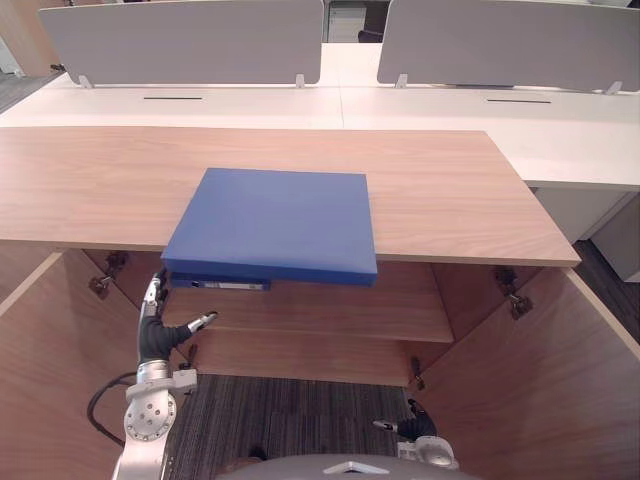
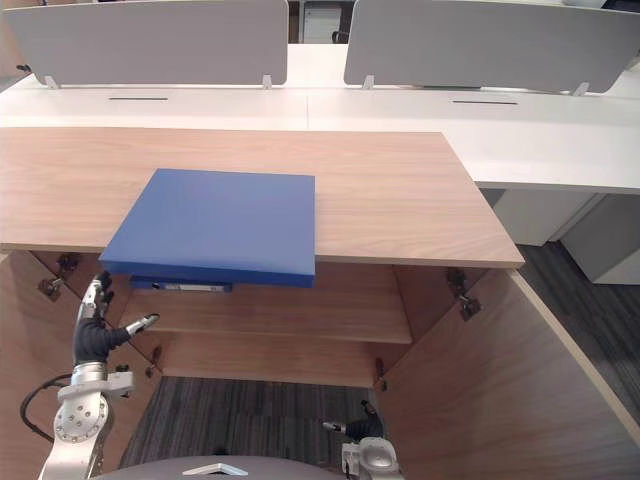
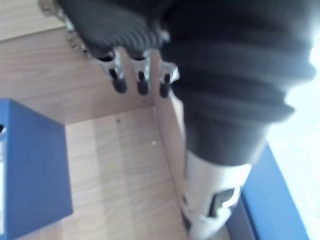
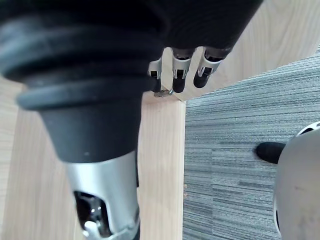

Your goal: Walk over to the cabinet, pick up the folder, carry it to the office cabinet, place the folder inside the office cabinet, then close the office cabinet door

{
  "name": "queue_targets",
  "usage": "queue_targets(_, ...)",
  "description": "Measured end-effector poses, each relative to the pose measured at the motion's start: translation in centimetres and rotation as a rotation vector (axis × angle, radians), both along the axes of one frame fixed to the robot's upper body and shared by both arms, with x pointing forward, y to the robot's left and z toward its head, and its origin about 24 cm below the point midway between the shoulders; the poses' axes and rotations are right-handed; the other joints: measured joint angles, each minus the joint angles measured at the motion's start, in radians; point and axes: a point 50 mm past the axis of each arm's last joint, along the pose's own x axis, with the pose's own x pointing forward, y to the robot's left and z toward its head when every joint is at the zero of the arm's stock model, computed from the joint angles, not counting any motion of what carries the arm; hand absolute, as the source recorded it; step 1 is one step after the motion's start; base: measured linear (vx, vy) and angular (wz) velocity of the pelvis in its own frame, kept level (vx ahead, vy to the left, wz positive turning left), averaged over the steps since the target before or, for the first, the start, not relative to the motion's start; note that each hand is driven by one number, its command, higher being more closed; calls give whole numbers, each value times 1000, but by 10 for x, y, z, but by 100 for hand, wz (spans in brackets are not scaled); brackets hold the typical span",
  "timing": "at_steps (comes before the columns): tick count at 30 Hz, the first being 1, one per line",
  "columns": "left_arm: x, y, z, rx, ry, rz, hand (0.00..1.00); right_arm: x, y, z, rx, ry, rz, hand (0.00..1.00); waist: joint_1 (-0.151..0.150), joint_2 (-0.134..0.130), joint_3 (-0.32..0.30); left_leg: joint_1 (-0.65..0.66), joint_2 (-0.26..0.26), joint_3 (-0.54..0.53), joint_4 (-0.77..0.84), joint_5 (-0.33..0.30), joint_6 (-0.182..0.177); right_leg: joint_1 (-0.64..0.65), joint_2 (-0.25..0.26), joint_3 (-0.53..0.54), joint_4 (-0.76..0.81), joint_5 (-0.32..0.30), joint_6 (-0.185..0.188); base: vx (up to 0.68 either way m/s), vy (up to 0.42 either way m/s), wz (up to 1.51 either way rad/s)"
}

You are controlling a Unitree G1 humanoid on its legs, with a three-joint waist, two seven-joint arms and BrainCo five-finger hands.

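Here's the setup: the blue folder [image 1: 272, 222] lies flat on the wooden tabletop [image 1: 450, 200] of the cabinet, left of the tabletop's middle, with its near edge poking out over the tabletop's front edge. That overhang looks like the key to the pick. The left hand [image 1: 158, 335] is up just below the tabletop's front edge, right under the folder's near-left corner and not touching it, so the folder sits above and slightly forward of those fingers [image 2: 97, 295]. They are straight and pointing upward, with the thumb splayed out to the side and nothing held. The right hand [image 1: 418, 425] hangs far lower, well beneath the tabletop and off toward its right half. Its fingers [image 4: 180, 75] are loose and empty too. So the left hand is clearly the nearer one.

The folder's broad face is close to square, and its thick near edge runs side to side along the tabletop's front edge. A pale label strip [image 1: 232, 285] shows under the left part of that edge. It's a plain, rigid-looking cover in matte blue with crisp corners, and it should take a pinch from below and above at the overhang
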Motion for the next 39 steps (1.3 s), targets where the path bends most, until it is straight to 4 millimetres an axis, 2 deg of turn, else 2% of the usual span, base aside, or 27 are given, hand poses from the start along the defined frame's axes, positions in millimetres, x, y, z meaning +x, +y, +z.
queue_targets(6,-2,6,5,4,-29,39,0,-1,4,-1,7,3,7,0,14,-17,-11,-1,-6,-30,0,2,0,21,-4,-29,-7,3,9,-7,0,15)
queue_targets(15,-4,9,37,21,-177,53,0,-1,5,-1,8,8,22,0,27,-22,-14,1,-9,-47,-1,5,2,34,-5,-48,-8,-1,3,-24,-3,6)
queue_targets(22,10,11,70,196,-280,-80,0,-1,11,-2,-7,18,112,0,16,-22,-14,5,-9,-51,-1,8,1,39,-5,-50,-11,-3,-2,-41,-1,2)
queue_targets(29,24,-1,84,324,-324,-225,0,1,10,-2,-11,23,159,0,-2,-21,-13,17,-7,-33,-1,7,1,45,-2,-29,-24,3,-2,-29,5,-8)
queue_targets(39,32,-25,87,474,-305,-442,0,3,5,0,-39,24,197,0,-20,-19,-13,37,-2,8,-1,1,0,52,6,16,-41,22,-7,-29,8,-12)
